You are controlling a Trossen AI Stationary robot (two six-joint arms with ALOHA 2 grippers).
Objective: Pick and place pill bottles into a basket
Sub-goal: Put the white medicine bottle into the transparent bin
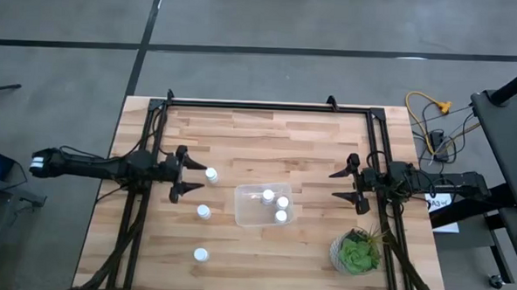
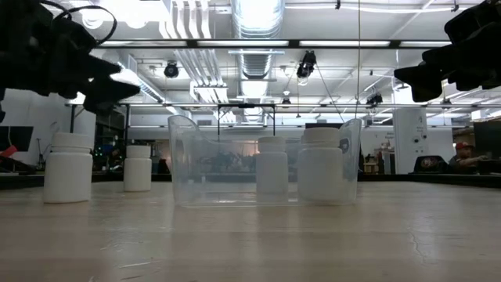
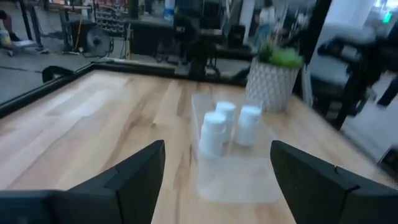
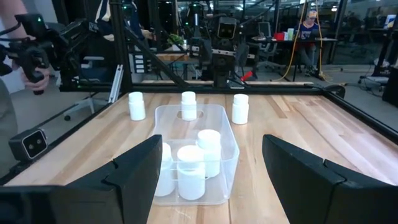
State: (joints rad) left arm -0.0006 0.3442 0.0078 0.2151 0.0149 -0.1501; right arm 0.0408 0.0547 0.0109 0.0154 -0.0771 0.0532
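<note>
Overhead: basket [image 1: 248, 216] sits mid-table with 3 pill bottles [image 1: 274, 203] standing inside; 3 more stand on the wood off its left side, at [image 1: 211, 174], [image 1: 203, 212] and [image 1: 200, 255].
Overhead, arms: left gripper [image 1: 190, 174] has its fingers spread and empty, tips just beside the nearest loose bottle; right gripper [image 1: 340, 184] is also spread and empty, waiting past the basket's right side near the potted plant [image 1: 356, 252].
Table level: 2 loose bottles [image 2: 68, 168] and [image 2: 138, 168] stand upright left of the clear tub, caps up (long axis vertical); 2 bottles show through its wall [image 2: 321, 165].
Left wrist: fingers [image 3: 138, 175] wide apart, nothing between them; basket and its 3 bottles lie straight ahead.
Right wrist: fingers [image 4: 137, 167] apart, empty; the 3 loose bottles stand beyond the basket's far end, e.g. [image 4: 136, 106].
Key relation: every remaining bottle lies on the left arm's side, so the left gripper looks the better placed for the next pick, probably the bottle at its fingertips.
</note>
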